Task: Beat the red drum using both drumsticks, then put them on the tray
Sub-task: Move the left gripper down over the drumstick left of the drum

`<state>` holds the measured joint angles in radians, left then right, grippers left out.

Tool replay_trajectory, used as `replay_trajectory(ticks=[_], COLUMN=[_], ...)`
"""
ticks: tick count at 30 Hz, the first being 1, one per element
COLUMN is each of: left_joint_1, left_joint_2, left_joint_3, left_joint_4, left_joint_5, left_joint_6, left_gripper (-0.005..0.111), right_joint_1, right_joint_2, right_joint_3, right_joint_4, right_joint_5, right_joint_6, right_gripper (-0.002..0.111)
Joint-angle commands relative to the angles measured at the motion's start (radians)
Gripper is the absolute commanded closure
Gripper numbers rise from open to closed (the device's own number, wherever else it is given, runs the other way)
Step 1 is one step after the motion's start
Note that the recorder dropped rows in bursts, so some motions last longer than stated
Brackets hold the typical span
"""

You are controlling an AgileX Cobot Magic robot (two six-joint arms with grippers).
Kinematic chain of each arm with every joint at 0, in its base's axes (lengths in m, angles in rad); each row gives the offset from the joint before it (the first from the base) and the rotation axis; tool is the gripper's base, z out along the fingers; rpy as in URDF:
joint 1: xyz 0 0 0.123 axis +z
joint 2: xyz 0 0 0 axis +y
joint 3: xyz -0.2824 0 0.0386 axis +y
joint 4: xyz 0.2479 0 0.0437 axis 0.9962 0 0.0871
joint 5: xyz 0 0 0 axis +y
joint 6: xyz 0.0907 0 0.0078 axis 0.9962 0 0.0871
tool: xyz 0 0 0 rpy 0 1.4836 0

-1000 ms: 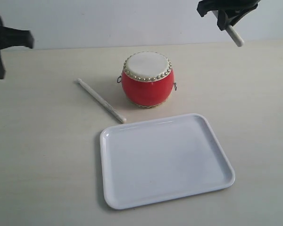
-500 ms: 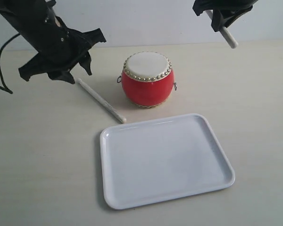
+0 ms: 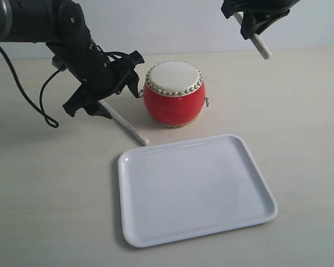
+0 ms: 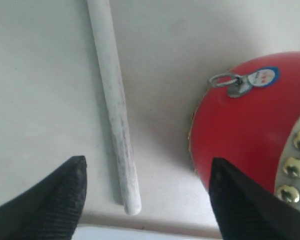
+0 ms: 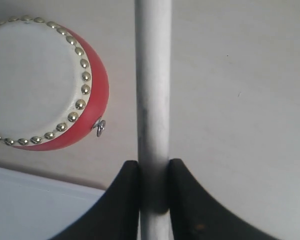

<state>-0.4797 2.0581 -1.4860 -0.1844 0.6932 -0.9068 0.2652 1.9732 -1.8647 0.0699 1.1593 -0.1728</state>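
Observation:
The red drum (image 3: 174, 95) stands upright on the table behind the white tray (image 3: 124, 167). One drumstick (image 3: 126, 124) lies flat to the drum's left, its near end close to the tray's corner. My left gripper (image 3: 107, 103) hovers over that stick's far half, open wide. In the left wrist view the stick (image 4: 115, 110) lies between the spread fingertips (image 4: 72, 182), untouched, with the drum (image 4: 245, 130) beside it. My right gripper (image 3: 250, 22) is high at the back right, shut on the other drumstick (image 3: 260, 47). That drumstick (image 5: 152, 75) is clamped in the gripper (image 5: 153, 167), to one side of the drum (image 5: 35, 75).
The tray holds nothing and takes up the front middle. Its edge shows in both wrist views (image 4: 140, 234) (image 5: 25, 210). A black cable (image 3: 28, 94) trails from the left arm over the table's left side. Pale bare tabletop surrounds everything.
My left arm swung in from the left edge to above the lying drumstick, and its jaws opened. The right gripper and its stick drifted slightly left.

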Motion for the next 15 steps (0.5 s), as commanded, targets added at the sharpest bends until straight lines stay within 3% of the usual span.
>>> replay_trajectory(ticks=[1,8,15], left_joint_1=[0.007,0.015,0.015], left_joint_2=[0.027,0.075,0.127], left_joint_3=[-0.008,-0.008,-0.008], left_joint_4=[-0.01,-0.021,-0.136], left_joint_5=[-0.025,-0.018,-0.062], left_joint_6=[-0.068,-0.122,-0.067], left_gripper=[0.04,0.04,0.04], right_joint_1=[-0.005,-0.005,-0.005], right_joint_2=[-0.001,-0.001,-0.001], right_joint_3=[-0.01,-0.01,-0.01], right_joint_4=[0.009,0.009,0.009], right_joint_5=[-0.012,-0.018,-0.02], right_joint_6=[-0.008,-0.008,-0.008], right_gripper=[0.108,0.108,0.108])
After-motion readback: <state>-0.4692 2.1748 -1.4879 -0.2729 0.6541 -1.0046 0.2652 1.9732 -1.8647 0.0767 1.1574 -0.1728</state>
